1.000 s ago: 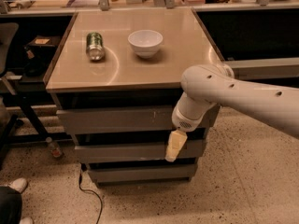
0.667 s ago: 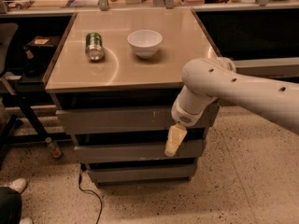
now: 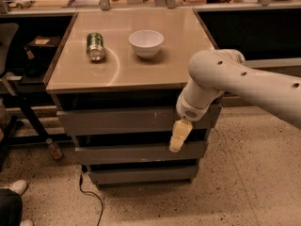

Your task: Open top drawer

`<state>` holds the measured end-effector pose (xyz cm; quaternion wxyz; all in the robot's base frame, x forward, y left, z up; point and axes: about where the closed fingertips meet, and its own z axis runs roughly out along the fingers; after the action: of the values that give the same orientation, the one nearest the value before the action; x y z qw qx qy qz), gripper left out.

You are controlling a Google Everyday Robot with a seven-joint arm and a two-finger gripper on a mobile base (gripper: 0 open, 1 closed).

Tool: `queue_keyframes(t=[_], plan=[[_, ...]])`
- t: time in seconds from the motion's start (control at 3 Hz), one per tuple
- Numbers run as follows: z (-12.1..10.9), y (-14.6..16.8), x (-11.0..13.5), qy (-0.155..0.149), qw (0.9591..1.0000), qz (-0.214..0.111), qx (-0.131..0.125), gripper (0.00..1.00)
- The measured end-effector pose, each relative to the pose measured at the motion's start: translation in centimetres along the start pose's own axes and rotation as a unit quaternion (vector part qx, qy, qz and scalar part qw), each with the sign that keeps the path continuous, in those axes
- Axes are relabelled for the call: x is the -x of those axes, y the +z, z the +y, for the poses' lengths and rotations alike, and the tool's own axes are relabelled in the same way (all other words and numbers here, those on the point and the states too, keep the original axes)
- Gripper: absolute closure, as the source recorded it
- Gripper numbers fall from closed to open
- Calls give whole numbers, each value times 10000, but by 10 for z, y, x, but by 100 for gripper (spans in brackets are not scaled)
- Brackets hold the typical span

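The top drawer (image 3: pixel 117 120) is the wide grey handleless front just under the tabletop, with small pale scratches right of its centre. It stands slightly out from the cabinet. Two smaller grey drawer fronts sit below it, the middle one (image 3: pixel 136 153) and the bottom one (image 3: pixel 141 174). My gripper (image 3: pixel 178 138) hangs from the white arm (image 3: pixel 235 79) in front of the right end of the drawers, its pale fingers pointing down between the top and middle fronts.
A green can (image 3: pixel 95 46) lies on its side and a white bowl (image 3: pixel 146 43) stands on the beige tabletop (image 3: pixel 127 74). A black chair (image 3: pixel 9 55) and a shoe (image 3: pixel 16 187) are at the left. A cable (image 3: pixel 89 197) trails on the speckled floor.
The arm and gripper have moved up a little and slightly right. The drawers, can and bowl have not moved.
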<state>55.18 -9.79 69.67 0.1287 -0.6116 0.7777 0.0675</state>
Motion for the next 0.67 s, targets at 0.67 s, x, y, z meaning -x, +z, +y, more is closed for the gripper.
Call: queue_keyframes(t=[0.67], plan=[[-14,33,13,-225,9995,145,151,0]])
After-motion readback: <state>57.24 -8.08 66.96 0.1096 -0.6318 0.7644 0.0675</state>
